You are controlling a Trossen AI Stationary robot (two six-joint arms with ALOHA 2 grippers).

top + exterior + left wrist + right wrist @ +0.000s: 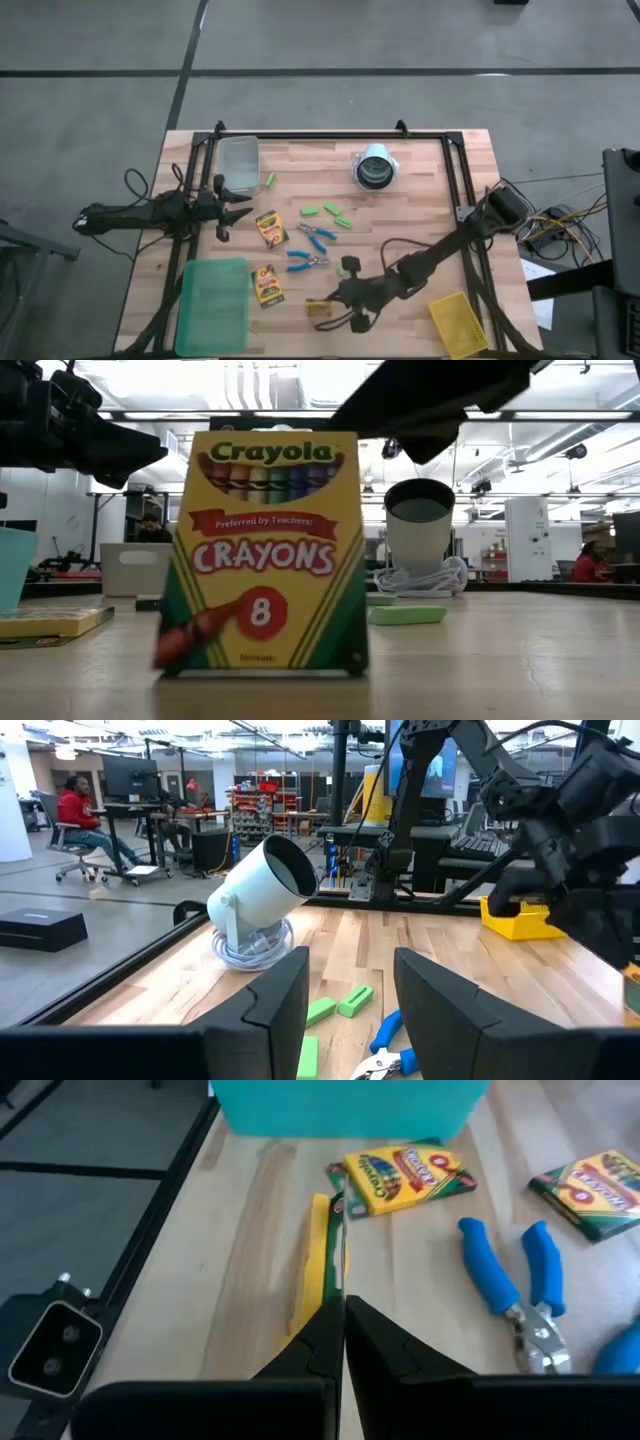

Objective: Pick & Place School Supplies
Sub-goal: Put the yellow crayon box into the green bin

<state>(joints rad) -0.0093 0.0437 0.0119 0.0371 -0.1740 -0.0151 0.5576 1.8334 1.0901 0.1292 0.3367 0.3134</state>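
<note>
Crayon boxes number three on my desk (pixel 430 160): one (pixel 270 229) near the centre, a second (pixel 266 286) at 6 o'clock from it beside the green tray (pixel 212 305), and a third (pixel 320 305) standing on edge, pinched between my right fingers (pixel 340 1312), which close tight on its thin yellow-and-green side. Each box is yellow with green corners and a printed row of crayons. Two pairs of pliers with blue handles lie mid-desk, one (pixel 318 234) at 12 o'clock from the other (pixel 306 262). Light-green eraser blocks: I count about four, one (pixel 269 180) by the clear bin (pixel 239 163), the rest (pixel 332 213) clustered at 2 o'clock from the first crayon box. My left fingers (pixel 350 1010) hover partway apart, holding nothing, at the desk's 9 o'clock side.
</note>
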